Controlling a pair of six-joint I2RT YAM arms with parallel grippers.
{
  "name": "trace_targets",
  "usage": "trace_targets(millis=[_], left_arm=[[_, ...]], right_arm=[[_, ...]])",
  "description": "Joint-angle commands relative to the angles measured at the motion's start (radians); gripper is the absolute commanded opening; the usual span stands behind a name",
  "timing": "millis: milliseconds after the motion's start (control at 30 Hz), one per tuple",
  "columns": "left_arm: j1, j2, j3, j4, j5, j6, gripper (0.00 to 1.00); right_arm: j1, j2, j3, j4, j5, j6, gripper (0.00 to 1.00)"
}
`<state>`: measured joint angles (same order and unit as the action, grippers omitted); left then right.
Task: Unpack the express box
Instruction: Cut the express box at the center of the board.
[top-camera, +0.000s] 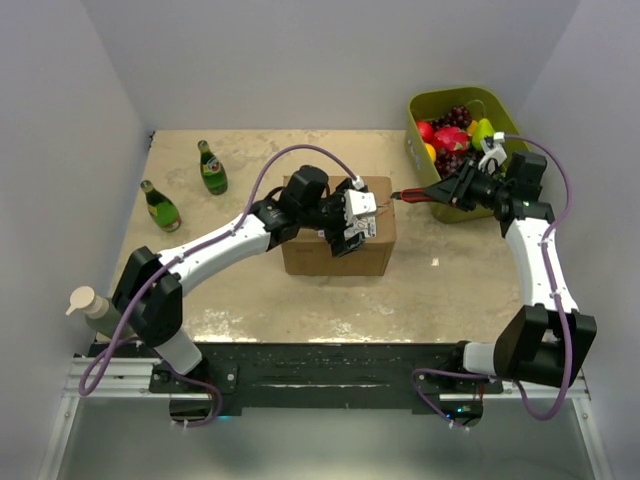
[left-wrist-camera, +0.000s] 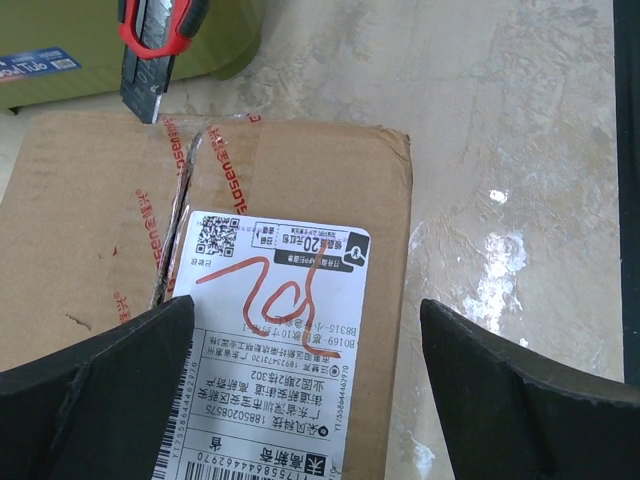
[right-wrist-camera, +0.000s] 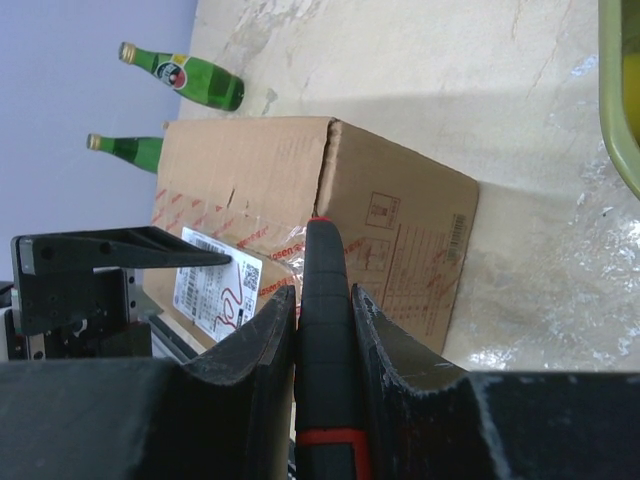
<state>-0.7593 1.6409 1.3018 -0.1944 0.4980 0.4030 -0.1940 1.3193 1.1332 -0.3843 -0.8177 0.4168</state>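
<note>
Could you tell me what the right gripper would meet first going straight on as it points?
Probably the express box: the utility knife held in the right gripper points at its taped seam, though depth is unclear.

From above, the left claw (top-camera: 362, 222) hides much of the express box's (top-camera: 335, 258) top. In the left wrist view the box's label (left-wrist-camera: 270, 340) runs off the bottom edge; the knife (left-wrist-camera: 155, 40) at its far end is cut off above.
</note>
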Motion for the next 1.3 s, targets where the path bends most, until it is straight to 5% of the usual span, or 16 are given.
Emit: trace_targets(millis=[0,500,800,1267], left_arm=[[0.008,0.046,0.008,-0.051,-0.050,-0.026,1.00],[0.008,0.060,-0.013,-0.017,-0.084,-0.067,0.99],[0.008,0.071,-0.050,0.052,-0.124,-0.199,0.89],[0.003,0.119,-0.018,0.052,-0.119,-0.217,0.86]], right_arm=[[-0.002,-0.034,0.020,-0.188,-0.072,-0.119,0.00],[-0.001,-0.075,-0.118,-0.142,-0.207,-0.012,0.00],[0.021,-0.160,-0.237,-0.140,-0.170,0.046,0.00],[0.025,-0.085,-0.130,-0.301,-0.310,-0.021,0.00]])
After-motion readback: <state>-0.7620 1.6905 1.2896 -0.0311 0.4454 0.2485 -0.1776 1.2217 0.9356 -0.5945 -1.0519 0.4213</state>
